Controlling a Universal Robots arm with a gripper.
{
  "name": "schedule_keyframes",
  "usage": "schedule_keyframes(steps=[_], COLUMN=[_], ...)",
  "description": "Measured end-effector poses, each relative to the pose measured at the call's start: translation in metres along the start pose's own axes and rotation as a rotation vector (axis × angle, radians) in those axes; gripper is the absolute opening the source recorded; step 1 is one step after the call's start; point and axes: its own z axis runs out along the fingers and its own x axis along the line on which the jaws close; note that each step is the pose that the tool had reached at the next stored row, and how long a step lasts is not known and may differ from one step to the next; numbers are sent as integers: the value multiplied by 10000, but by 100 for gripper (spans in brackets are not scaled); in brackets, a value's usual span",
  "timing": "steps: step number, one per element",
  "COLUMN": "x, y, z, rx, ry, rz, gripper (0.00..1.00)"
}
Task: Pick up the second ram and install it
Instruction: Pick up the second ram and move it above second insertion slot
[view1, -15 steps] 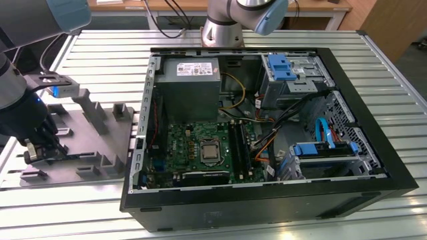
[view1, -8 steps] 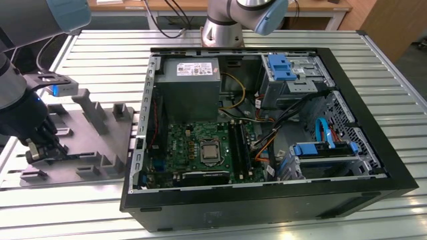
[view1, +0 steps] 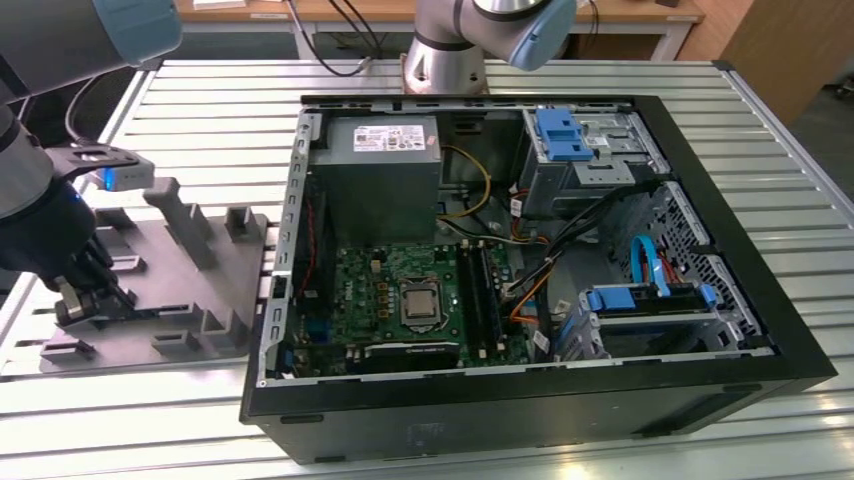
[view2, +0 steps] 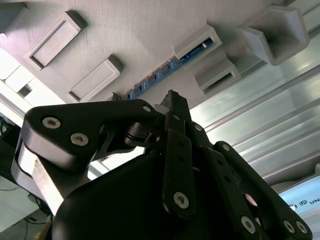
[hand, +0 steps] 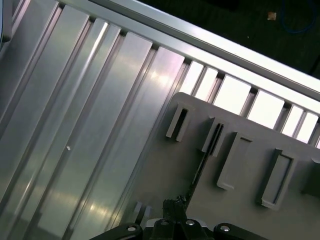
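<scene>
The second ram (view2: 160, 72) stands on edge in a slot of the grey moulded holder plate (view1: 200, 270), showing as a thin board with small black chips. In the first wrist view the ram (hand: 205, 157) is a thin dark line in the plate (hand: 240, 215). My gripper (view1: 91, 300) hangs low over the plate's near end at the exterior view's left. In the second wrist view the gripper (view2: 172, 97) points at the ram's slot, just short of it. The gripper's tip (hand: 175, 204) sits at one end of the ram's line.
The open computer case (view1: 534, 400) lies to the exterior view's right of the plate, with the green motherboard (view1: 400, 290) and its long black slots (view1: 483, 295) inside. Upright grey posts (view1: 180, 215) rise from the plate. The table (view1: 214, 120) is ribbed metal.
</scene>
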Motion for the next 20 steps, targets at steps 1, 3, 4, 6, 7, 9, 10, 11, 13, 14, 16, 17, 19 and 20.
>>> schedule_keyframes(steps=[1, 3, 4, 6, 7, 9, 10, 11, 13, 14, 16, 17, 19, 20], x=[0, 0, 0, 0, 0, 0, 0, 0, 0, 0, 0, 0, 0, 0], y=[0, 0, 0, 0, 0, 0, 0, 0, 0, 0, 0, 0, 0, 0], z=[0, 0, 0, 0, 0, 0, 0, 0, 0, 0, 0, 0, 0, 0], rx=[1, 4, 5, 7, 8, 11, 13, 14, 16, 17, 20, 21, 23, 25], ry=[2, 4, 5, 8, 10, 12, 14, 15, 18, 19, 22, 23, 26, 27], rz=[-65, -196, -260, -393, -464, -597, -664, -731, -863, -928, -1065, -1128, -1254, -1317], gripper=[10, 10, 10, 10, 10, 10, 10, 10, 10, 10, 10, 10, 10, 10])
